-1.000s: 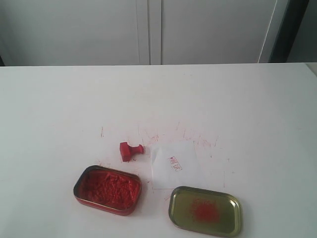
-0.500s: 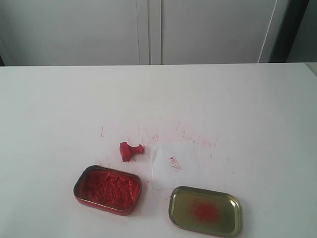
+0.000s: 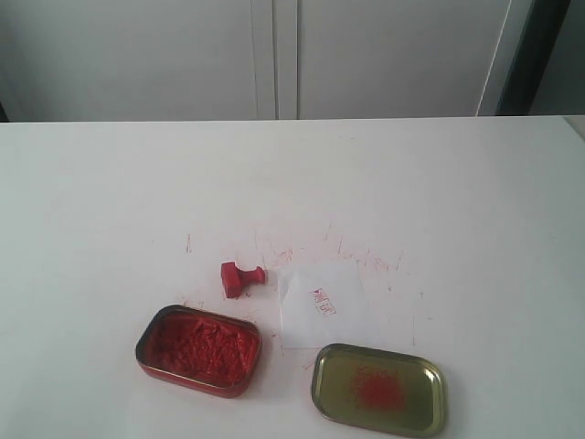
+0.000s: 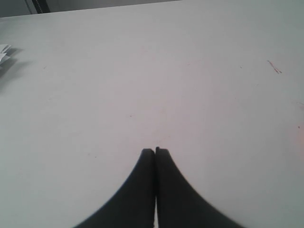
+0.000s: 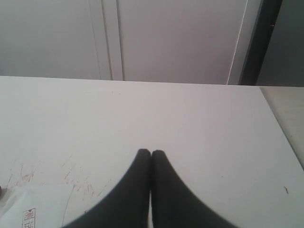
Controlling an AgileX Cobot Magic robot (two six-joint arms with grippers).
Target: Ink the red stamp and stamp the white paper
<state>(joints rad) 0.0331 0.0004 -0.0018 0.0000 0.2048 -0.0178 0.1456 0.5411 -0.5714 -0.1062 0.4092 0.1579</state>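
red stamp (image 3: 241,277) on its side, apart from left gripper (image 4: 155,151) and right gripper (image 5: 151,152), both clenched

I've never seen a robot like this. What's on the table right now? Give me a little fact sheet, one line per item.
red stamp: lying on its side on the table, held by nothing
white paper: flat, beside the stamp, bears a small red imprint
red ink tin: open, filled with lumpy red ink
gold tin: open, red smear inside
left gripper: fingers closed, empty, over bare table
right gripper: fingers closed, empty, high above the table
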